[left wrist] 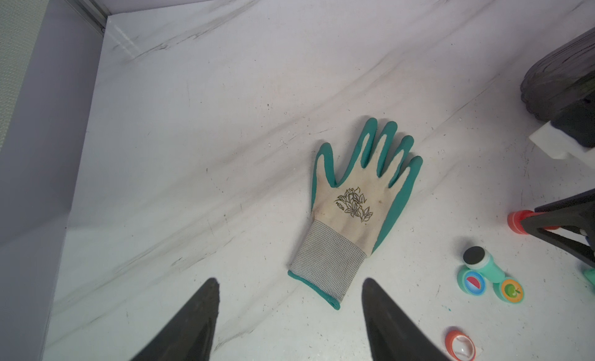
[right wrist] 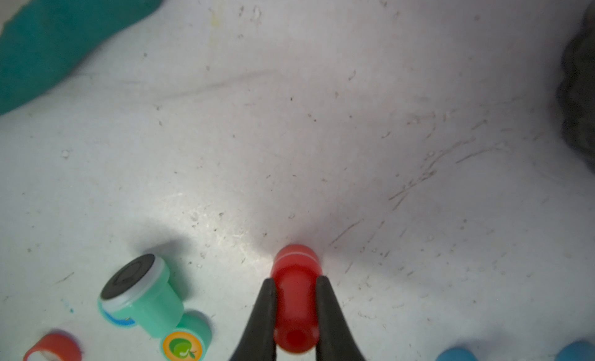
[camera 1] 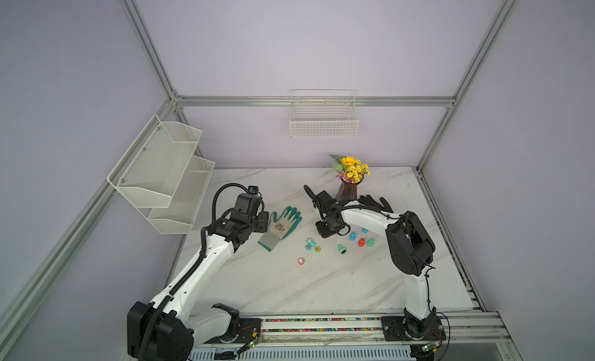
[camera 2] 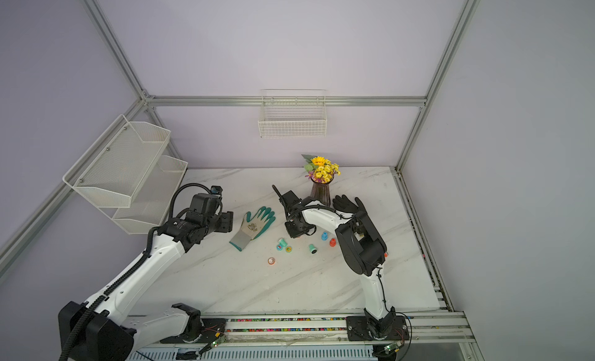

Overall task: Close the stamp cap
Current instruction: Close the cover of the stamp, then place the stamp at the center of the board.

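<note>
While the white marble surface [camera 1: 289, 288] carries a teal-and-cream fabric glove [camera 1: 281, 225], the left hand [left wrist: 289, 280] hangs wide apart beside its cuff; the right hand [right wrist: 296, 280] pinches a small red plastic stamp [right wrist: 296, 311], and a round orange cap [camera 1: 301, 261] lies at 7 o'clock from it.

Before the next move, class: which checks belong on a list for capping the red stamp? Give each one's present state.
1. Right pincer shut on the red stamp: ok.
2. Left pincer open, holding nothing: ok.
3. Red cap lying free on the table, uncovered: ok.
4. Left pincer above that cap: not ok, it hangs by the glove.
5. Which end of the red stamp faces out: cannot tell.
6. Mint stamp capped: not ok, its black pad is bare.
</note>
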You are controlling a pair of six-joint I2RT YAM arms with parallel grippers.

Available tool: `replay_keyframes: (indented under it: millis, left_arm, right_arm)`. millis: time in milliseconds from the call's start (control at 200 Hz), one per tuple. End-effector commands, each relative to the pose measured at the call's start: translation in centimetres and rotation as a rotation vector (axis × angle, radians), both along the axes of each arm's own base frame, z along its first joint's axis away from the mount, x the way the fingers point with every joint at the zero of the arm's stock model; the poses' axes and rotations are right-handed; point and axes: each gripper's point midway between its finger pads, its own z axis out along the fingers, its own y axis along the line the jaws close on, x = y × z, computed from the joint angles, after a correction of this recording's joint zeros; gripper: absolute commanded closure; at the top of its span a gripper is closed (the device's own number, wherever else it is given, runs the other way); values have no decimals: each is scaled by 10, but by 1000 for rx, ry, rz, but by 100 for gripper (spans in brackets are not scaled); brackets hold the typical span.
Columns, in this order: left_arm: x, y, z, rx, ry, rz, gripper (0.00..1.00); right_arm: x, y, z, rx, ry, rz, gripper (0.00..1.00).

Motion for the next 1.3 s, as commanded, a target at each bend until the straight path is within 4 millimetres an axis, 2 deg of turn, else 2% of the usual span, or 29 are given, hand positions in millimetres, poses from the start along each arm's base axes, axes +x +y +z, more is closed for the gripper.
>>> replay_keyframes:
  millis: [0,300,355,455,580,695,820,910,1005,1295]
  left_arm:
    - [7,0,16,-13,-42,-4,30]
    - [8,-3,16,-22,-38,-15,30]
    - [8,-3,16,-24,-39,-17,30]
    - [6,-3,16,-24,-38,-17,30]
    - [6,-3,18,-25,-43,-19,30]
    - [6,-3,17,-24,-37,-21,30]
    - [6,-4,17,-24,-39,-22,30]
    - [7,-4,16,-27,-37,-25,30]
    - [7,-5,15,-27,-33,-26,30]
    - [7,-5,15,-27,-30,-27,30]
  right_arm:
    - [-59,-36,-66,-156,278,0,100]
    - [-71,-24,-76,-151,303,-39,100]
    - [-74,-27,-78,-163,315,-32,100]
    - [-66,-47,-75,-226,273,-77,100]
    - [-72,-37,-76,-179,302,-47,100]
    - [-68,-52,-76,-256,272,-65,100]
    - [-71,-42,-75,-212,296,-29,100]
    - [-65,-55,-75,-273,259,-42,100]
    - [-71,-42,-77,-202,303,-1,100]
    - [-48,-70,-61,-217,249,-115,100]
